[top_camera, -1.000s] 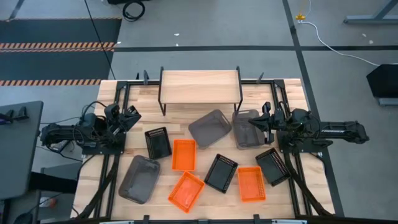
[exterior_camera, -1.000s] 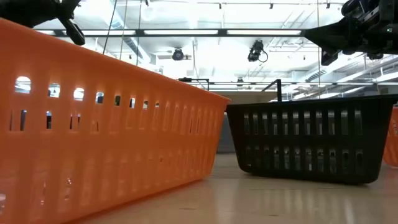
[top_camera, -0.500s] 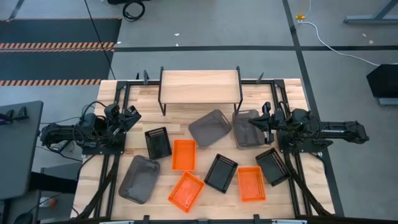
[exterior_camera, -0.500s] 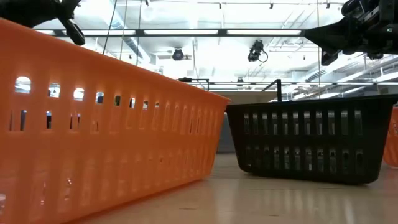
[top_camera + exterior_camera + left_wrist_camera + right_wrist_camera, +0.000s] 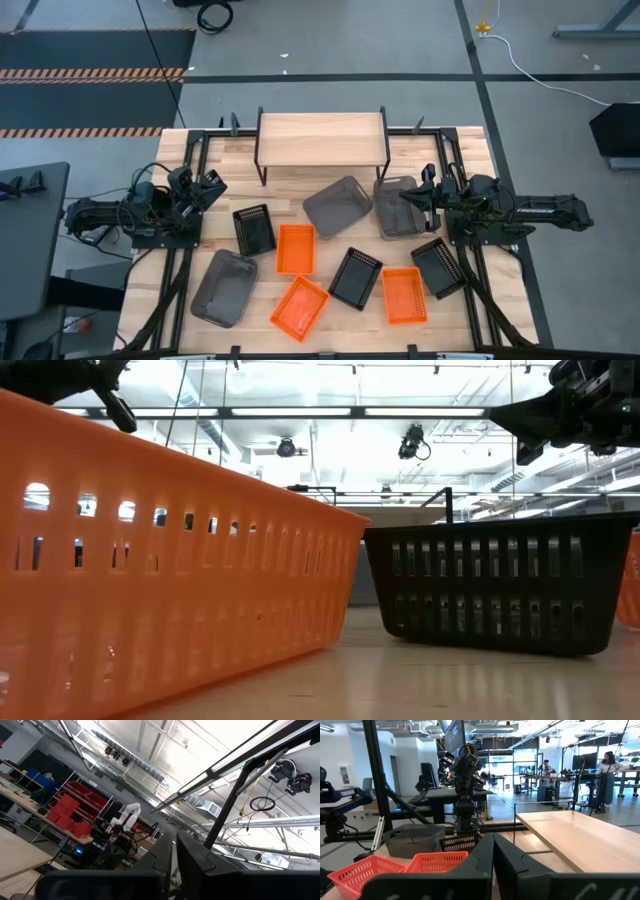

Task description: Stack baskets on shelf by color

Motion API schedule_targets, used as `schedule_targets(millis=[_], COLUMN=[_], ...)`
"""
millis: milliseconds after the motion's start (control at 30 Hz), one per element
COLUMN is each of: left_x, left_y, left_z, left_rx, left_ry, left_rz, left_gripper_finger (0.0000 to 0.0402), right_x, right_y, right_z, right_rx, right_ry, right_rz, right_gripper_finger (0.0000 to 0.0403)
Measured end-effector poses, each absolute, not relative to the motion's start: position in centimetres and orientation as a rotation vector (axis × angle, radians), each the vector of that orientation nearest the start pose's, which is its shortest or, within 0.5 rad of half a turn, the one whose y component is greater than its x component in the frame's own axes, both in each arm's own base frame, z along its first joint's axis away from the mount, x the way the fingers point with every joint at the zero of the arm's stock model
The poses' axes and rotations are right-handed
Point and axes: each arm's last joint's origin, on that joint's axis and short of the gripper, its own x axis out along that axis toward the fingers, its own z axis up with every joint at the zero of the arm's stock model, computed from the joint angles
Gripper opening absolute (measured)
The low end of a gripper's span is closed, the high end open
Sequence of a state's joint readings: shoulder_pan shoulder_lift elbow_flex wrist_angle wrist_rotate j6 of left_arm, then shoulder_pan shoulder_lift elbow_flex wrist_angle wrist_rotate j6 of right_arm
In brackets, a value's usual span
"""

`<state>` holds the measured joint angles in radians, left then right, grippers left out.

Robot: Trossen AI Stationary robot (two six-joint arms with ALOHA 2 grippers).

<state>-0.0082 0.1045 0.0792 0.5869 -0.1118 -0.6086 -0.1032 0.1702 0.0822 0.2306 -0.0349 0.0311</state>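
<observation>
The shelf [image 5: 320, 130] stands at the table's far edge, its plank top bare. Nine baskets lie scattered on the table in front of it: grey ones [image 5: 338, 205], [image 5: 397, 207], [image 5: 224, 288]; orange ones [image 5: 296, 249], [image 5: 300, 306], [image 5: 404, 295]; black ones [image 5: 254, 229], [image 5: 356, 277], [image 5: 437, 266]. My left gripper [image 5: 212, 185] hovers shut near the table's left edge, raised off the table [image 5: 110, 400]. My right gripper [image 5: 408, 197] is shut and hangs high over the right grey basket [image 5: 540, 420]. In the right wrist view I see the shelf top [image 5: 570, 835] and a grey basket [image 5: 412, 840].
The low view is filled by an orange basket's slotted wall [image 5: 180, 560] and a black basket [image 5: 500, 585] close to the near edge. Black frame rails run along both table sides [image 5: 190, 160]. People stand in the room far behind the table [image 5: 609, 770].
</observation>
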Motion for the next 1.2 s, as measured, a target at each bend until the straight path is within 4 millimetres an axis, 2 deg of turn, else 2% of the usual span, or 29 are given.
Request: schedule_targets(millis=[433, 567, 767, 867, 1200], left_x=[8.5, 8.4, 8.4, 8.3, 9.0], left_y=[0.3, 0.5, 0.6, 0.9, 1.0], left_z=[23.7, 23.8, 23.8, 23.8, 22.5], left_rx=[-0.627, -0.651, -0.651, -0.681, -0.403], left_ry=[-0.581, -0.621, -0.627, -0.668, -0.488], left_rz=[-0.072, 0.009, 0.018, 0.119, 0.303], left_gripper_finger=[0.0028, 0.0033, 0.0035, 0.003, 0.003], right_x=[10.4, 10.4, 10.4, 10.4, 10.4], right_y=[-1.0, -1.0, -1.0, -1.0, -1.0], right_z=[20.0, 20.0, 20.0, 20.0, 20.1], right_rx=[0.021, 0.021, 0.021, 0.021, 0.021], right_ry=[-0.144, -0.143, -0.145, -0.146, -0.153], right_rz=[-0.066, -0.066, -0.066, -0.066, -0.066], right_gripper_finger=[0.0016, 0.0016, 0.0016, 0.0016, 0.0016])
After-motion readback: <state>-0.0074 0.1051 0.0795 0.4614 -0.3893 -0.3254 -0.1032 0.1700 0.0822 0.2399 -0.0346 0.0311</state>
